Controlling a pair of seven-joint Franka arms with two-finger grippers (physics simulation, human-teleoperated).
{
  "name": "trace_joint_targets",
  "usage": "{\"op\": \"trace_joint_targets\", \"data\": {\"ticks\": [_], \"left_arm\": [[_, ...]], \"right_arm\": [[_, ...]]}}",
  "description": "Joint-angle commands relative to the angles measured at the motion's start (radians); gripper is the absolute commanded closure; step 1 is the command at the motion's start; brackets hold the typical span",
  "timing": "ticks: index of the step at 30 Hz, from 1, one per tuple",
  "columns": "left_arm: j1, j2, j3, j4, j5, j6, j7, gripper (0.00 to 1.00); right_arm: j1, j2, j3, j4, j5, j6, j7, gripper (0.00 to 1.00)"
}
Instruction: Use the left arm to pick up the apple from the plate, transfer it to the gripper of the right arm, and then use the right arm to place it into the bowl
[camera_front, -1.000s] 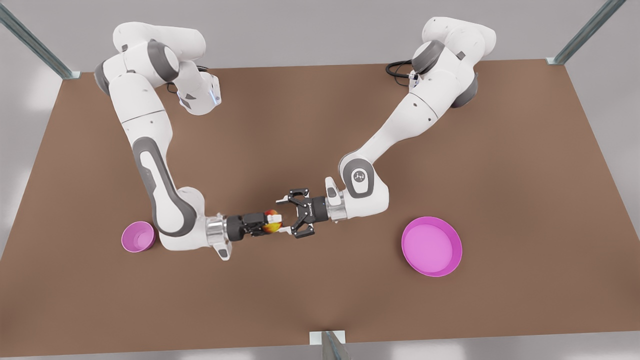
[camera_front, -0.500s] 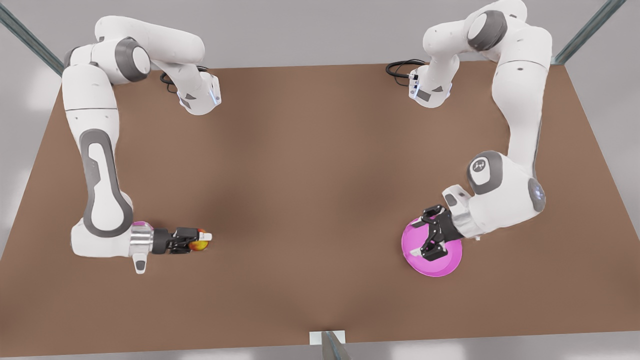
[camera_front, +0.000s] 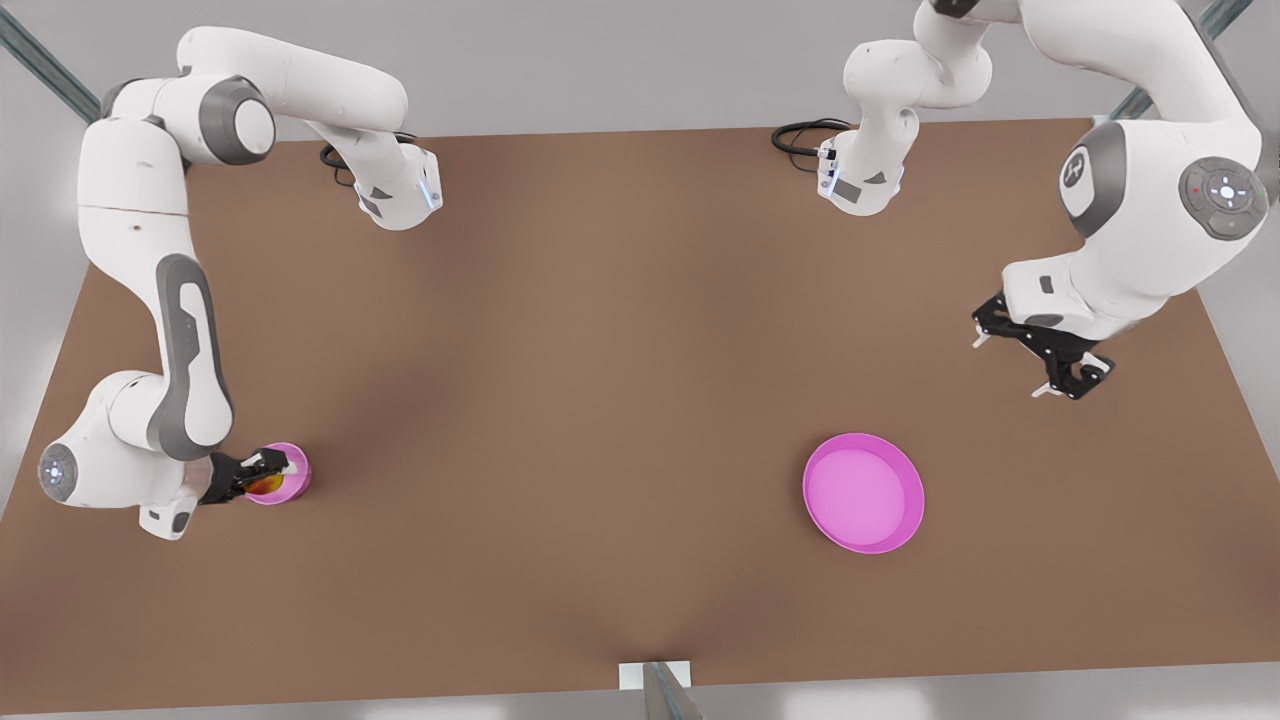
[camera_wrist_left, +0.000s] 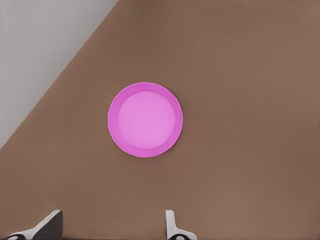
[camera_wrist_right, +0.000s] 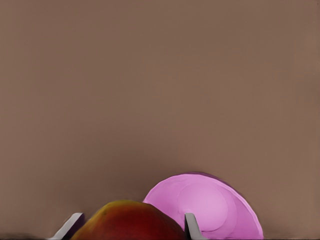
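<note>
— So, front view first: where's the apple (camera_front: 265, 484)?
— Over the bowl (camera_front: 292, 478) near the counter's (camera_front: 600, 350) left edge, clamped in the right gripper (camera_front: 262, 472).
— Left wrist view?
— Left gripper (camera_wrist_left: 112, 225) spread wide above the bare plate (camera_wrist_left: 145, 119), waiting.
— Right wrist view?
— Apple gripped beside the bowl; placing remains, so lower and release.

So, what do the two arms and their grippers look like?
Both arms are white with rounded grey joint sections. The right arm has a long grey inlay and a round light on its wrist. The left arm carries a round button panel and a small logo. A black cable lies at its base. The left gripper is black with open linkages; the right gripper is black with pale fingertips.
</note>
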Motion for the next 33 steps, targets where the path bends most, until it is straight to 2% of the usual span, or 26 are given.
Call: {"op": "trace_joint_targets", "data": {"ticks": [1,12,15,20,22,24,26,27,28,30,31,32,33], "left_arm": [[-0.001,0.002,-0.001,0.002,-0.007,-0.034,-0.765,0.00],[-0.001,0.024,-0.001,0.002,0.000,-0.028,-0.762,0.00],[-0.001,0.024,-0.001,0.002,0.000,-0.028,-0.762,0.00],[-0.001,0.024,-0.001,0.002,0.003,-0.031,-0.762,0.00],[0.001,0.024,-0.001,0.004,0.000,-0.028,-0.763,0.00],[0.004,0.024,-0.001,0.002,-0.002,-0.026,-0.762,0.00],[0.002,0.024,0.000,0.002,-0.002,-0.026,-0.806,0.00],[0.007,0.024,0.000,0.001,-0.003,-0.026,-0.809,0.00],[0.009,0.024,0.000,0.001,-0.005,-0.025,-0.808,0.00],[0.001,0.027,0.000,0.001,0.000,-0.008,-0.808,0.00],[0.002,0.027,0.000,0.001,0.003,-0.005,-0.808,0.00],[-0.001,0.027,-0.001,0.002,0.003,-0.003,-0.808,0.00],[-0.008,0.027,-0.001,0.002,0.004,0.007,-0.805,0.00]], "right_arm": [[-0.008,0.011,0.000,-0.008,-0.083,0.012,-0.009,0.31],[-0.025,0.046,0.004,-0.040,-0.117,0.091,-0.050,0.29],[-0.022,0.045,0.004,-0.040,-0.117,0.084,-0.050,0.01],[-0.015,0.008,0.018,-0.028,-0.116,0.038,-0.032,0.00],[0.009,-0.089,0.021,0.046,-0.165,-0.027,0.059,0.00],[0.109,-0.141,0.024,0.262,-0.271,-0.204,0.155,0.00],[0.219,-0.247,0.027,0.262,-0.289,-0.339,0.430,0.00],[0.244,-0.310,0.061,0.250,-0.281,-0.370,0.569,0.00],[0.236,-0.325,0.098,0.242,-0.281,-0.390,0.626,0.00],[0.221,-0.334,0.096,0.219,-0.234,-0.364,0.683,0.00],[0.228,-0.504,0.020,0.022,-0.228,-0.234,0.695,0.00],[0.318,-0.540,-0.098,-0.003,-0.223,-0.225,0.750,0.00],[0.340,-0.546,-0.123,0.001,-0.222,-0.247,0.766,0.00]]}}
